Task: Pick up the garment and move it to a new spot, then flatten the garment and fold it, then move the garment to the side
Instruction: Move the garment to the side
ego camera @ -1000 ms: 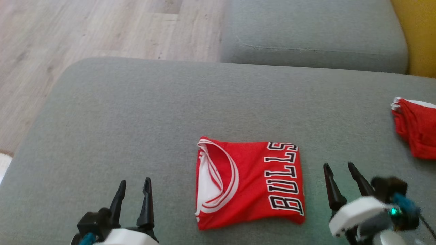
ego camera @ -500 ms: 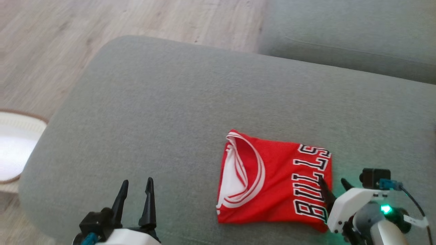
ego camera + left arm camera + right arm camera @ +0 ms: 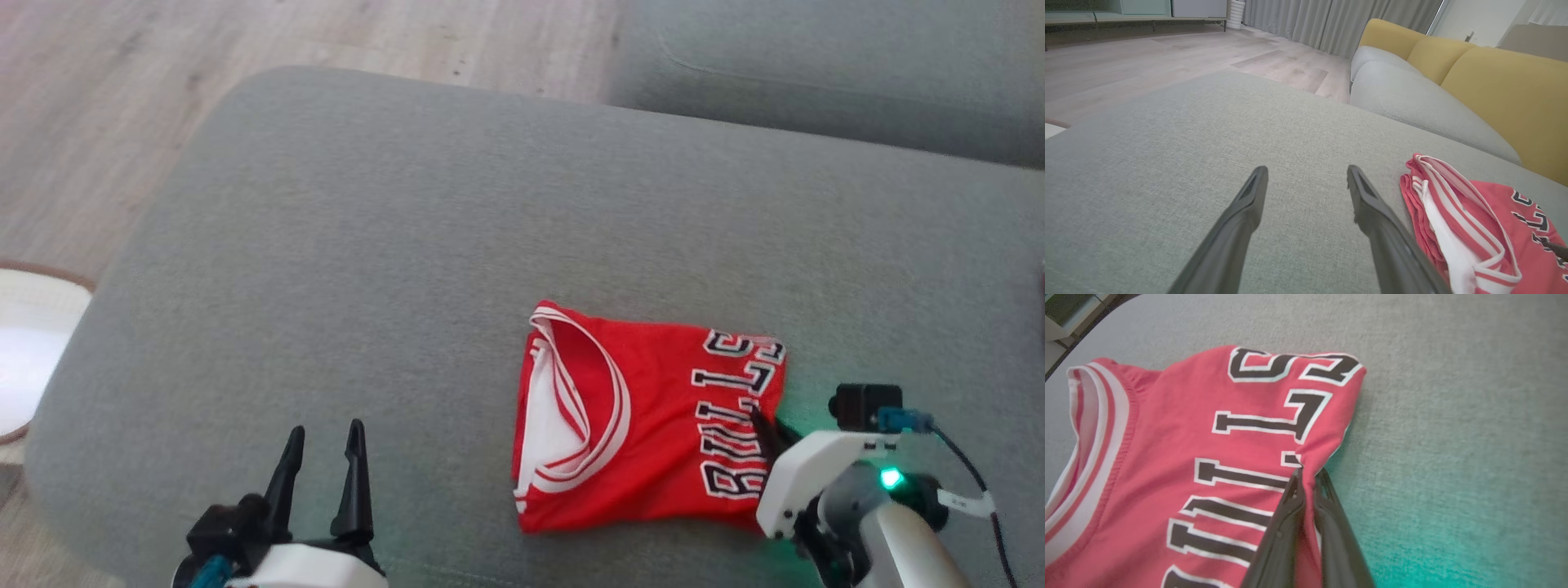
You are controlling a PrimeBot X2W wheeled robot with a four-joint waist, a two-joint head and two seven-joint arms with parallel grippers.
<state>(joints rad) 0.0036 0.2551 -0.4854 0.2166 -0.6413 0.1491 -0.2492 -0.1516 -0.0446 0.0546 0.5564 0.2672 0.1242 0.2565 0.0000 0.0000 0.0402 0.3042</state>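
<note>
The folded red Bulls jersey (image 3: pixel 645 425) lies on the grey sofa cushion (image 3: pixel 367 245). The right pincer (image 3: pixel 1306 473) pinches its right edge; the left pincer (image 3: pixel 325 433) stands open, apart. Light, limp fabric: a one-edge grip will likely let the fold sag.

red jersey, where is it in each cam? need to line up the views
Head view: jersey lies lower right of centre, on the grey cushion.
Left wrist view: jersey in the lower right corner, collar side nearest.
Right wrist view: jersey across left and centre, right end effector shut on its edge.
Shared landmark: the BULLS lettering, partly cut off in the left wrist view.
</note>
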